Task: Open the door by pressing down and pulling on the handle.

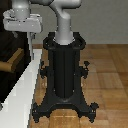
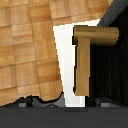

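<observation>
The door (image 1: 7, 50) is a dark panel at the exterior view's left, set in a white frame (image 1: 24, 82). Its tan handle (image 1: 13, 61) sticks out from the panel at about mid-height. My white-grey gripper (image 1: 26, 34) hangs above the handle, well apart from it, holding nothing. The wrist view looks down on the handle (image 2: 83, 65) as an L-shaped wooden lever lying across the white frame (image 2: 65, 55) and the dark door (image 2: 112, 75). Just above a grey band along one edge of that view my fingertips show, spread apart.
My black pedestal (image 1: 65, 70) stands in the middle on its splayed feet, close beside the white frame. A wooden parquet floor (image 1: 107, 75) lies around it.
</observation>
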Controlling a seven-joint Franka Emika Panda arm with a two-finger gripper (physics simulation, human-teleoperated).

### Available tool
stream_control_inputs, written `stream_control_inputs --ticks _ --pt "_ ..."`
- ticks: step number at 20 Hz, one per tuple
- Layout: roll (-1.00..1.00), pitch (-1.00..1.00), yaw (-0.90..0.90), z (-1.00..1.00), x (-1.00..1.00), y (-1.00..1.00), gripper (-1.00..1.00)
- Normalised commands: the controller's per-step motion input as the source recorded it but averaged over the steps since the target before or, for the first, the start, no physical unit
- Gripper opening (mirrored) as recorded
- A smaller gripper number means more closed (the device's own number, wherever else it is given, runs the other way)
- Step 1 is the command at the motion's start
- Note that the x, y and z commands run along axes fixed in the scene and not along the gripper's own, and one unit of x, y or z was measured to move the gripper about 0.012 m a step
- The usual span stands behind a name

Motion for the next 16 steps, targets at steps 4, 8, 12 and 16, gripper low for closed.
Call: stream_control_inputs --ticks 4,8,12,16 --pt "0.0 0.0 0.0 0.0 0.0 -0.5 1.0" --pt "0.0 0.0 0.0 0.0 0.5 -0.25 1.0" --pt "0.0 0.0 0.0 0.0 0.0 0.0 1.0" --pt "0.0 0.0 0.0 -0.25 0.0 -0.5 1.0"
